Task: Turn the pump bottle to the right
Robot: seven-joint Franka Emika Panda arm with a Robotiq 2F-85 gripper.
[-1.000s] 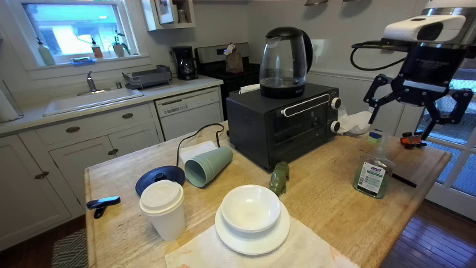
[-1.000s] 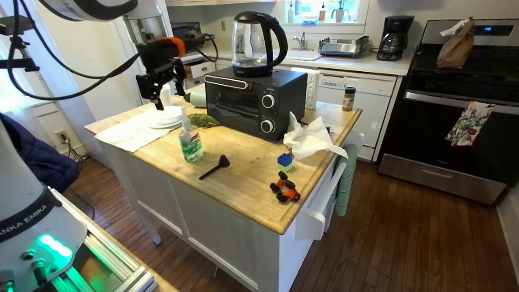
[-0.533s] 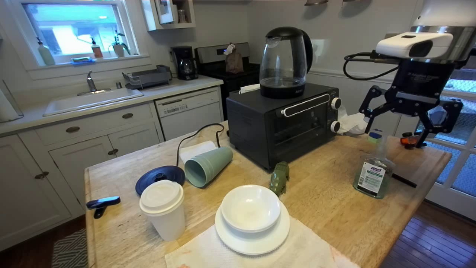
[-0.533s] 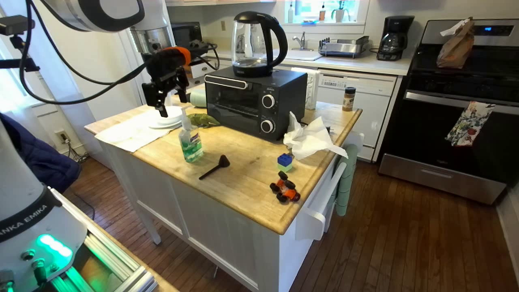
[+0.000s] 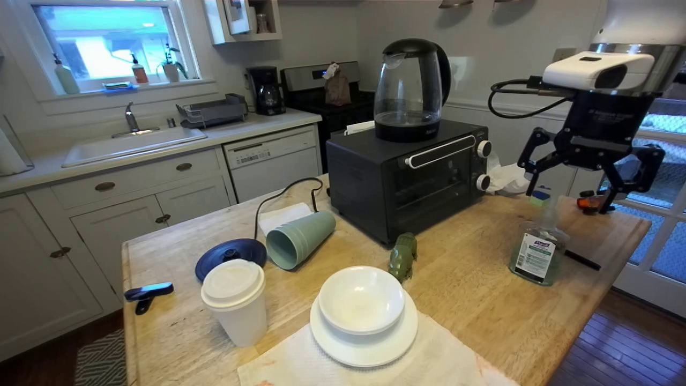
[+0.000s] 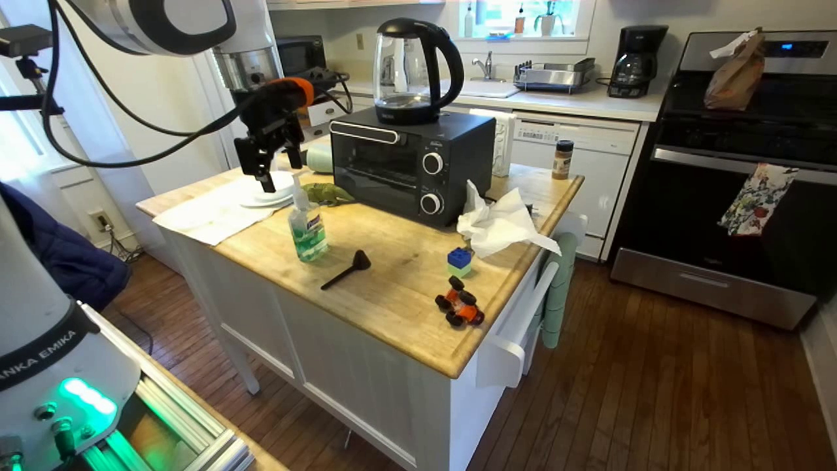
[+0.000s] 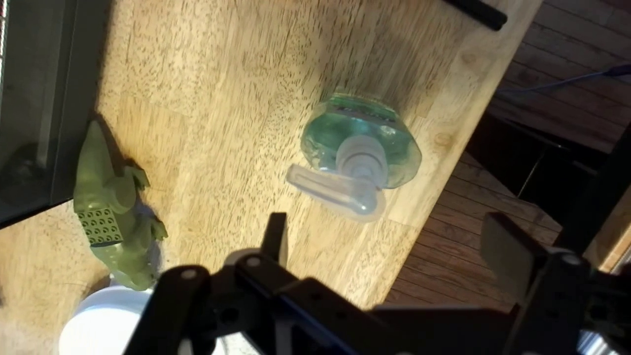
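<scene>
Looks like the approach step over the worktop, grasp not made. Biggest thing on it, a toaster oven with a glass kettle on top, stands not far from where the work is. The hand points down, jaws spread wide, nothing held, near the pump bottle, which stands upright on the wood close to a long edge. Wrist view puts the bottle ahead of the gap, roughly lined up, touching neither jaw; height difference hard to judge. Next move probably: shift over it, lower until the jaws straddle it, close, then rotate right. Which way counts as right, can't tell. Edge is the main risk: an outward push could tip the bottle off, so turn in place. Bare wood runs between bottle and toaster oven, decent room that way. A toy crocodile lies near the toaster oven, well apart from the bottle; a dark brush is near the bottle, could get knocked. The nozzle points toward the toaster oven side.
</scene>
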